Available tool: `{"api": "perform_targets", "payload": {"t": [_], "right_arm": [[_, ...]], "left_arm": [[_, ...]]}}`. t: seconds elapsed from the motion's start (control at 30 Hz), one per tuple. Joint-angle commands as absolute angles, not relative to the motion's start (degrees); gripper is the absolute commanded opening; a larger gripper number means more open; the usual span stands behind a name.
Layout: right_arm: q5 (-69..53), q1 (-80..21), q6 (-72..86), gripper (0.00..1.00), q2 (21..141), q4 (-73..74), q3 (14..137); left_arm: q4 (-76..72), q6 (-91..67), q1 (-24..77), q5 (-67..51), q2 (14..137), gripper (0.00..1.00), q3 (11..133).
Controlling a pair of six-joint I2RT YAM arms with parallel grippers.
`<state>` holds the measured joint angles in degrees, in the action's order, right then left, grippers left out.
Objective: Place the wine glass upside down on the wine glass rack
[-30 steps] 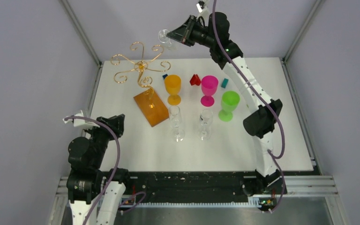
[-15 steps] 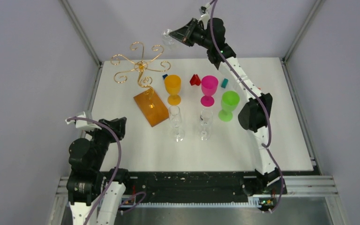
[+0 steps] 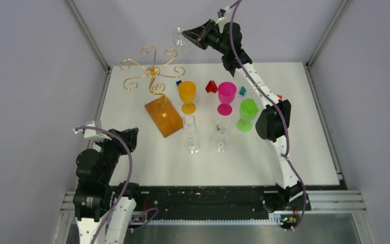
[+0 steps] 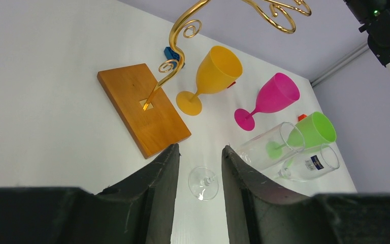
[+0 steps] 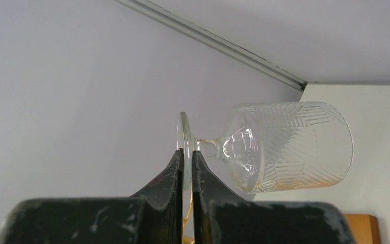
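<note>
Clear cut-patterned wine glass (image 5: 284, 147); glossy gold wire rack (image 3: 153, 71), smooth wooden base (image 4: 132, 96).

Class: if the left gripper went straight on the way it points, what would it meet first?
Hard to tell; it would probably pass well above the foot of the nearer clear wine glass, which sits framed by the open left gripper; depth is unclear.

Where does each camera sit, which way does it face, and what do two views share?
Top external: above and behind the robot, looking down on the table; left arm and right arm show.
Left wrist: well above the table, looking across it past the open left gripper toward the wine glass rack and orange glass.
Right wrist: raised high, facing the wall; the right gripper pinches the foot of the wine glass, held upside down.
Shared: top and left wrist both show the rack and orange glass.
</note>
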<state>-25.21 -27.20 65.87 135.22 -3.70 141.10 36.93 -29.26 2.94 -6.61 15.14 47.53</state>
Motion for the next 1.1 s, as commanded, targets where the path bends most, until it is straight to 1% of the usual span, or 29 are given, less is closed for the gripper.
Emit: {"api": "perform_targets", "payload": {"t": [0.0, 0.33, 0.57, 1.07], "right_arm": [[-22.5, -27.5, 71.9, 0.00, 134.2, -12.2, 143.1], [-17.0, -29.7, 72.5, 0.00, 132.6, -5.8, 142.1], [-14.0, -31.0, 73.3, 0.00, 132.9, -4.1, 142.7], [-17.0, -32.4, 72.9, 0.00, 133.3, -2.7, 143.6]], "left_arm": [[35.1, -29.9, 3.0, -7.0, 14.7, 0.41, 47.7], [35.1, -30.8, 3.0, -6.9, 14.2, 0.39, 47.3], [35.2, -30.8, 3.0, -6.8, 13.9, 0.40, 47.3], [34.1, -31.6, 3.0, -7.7, 13.7, 0.40, 46.3]]}}
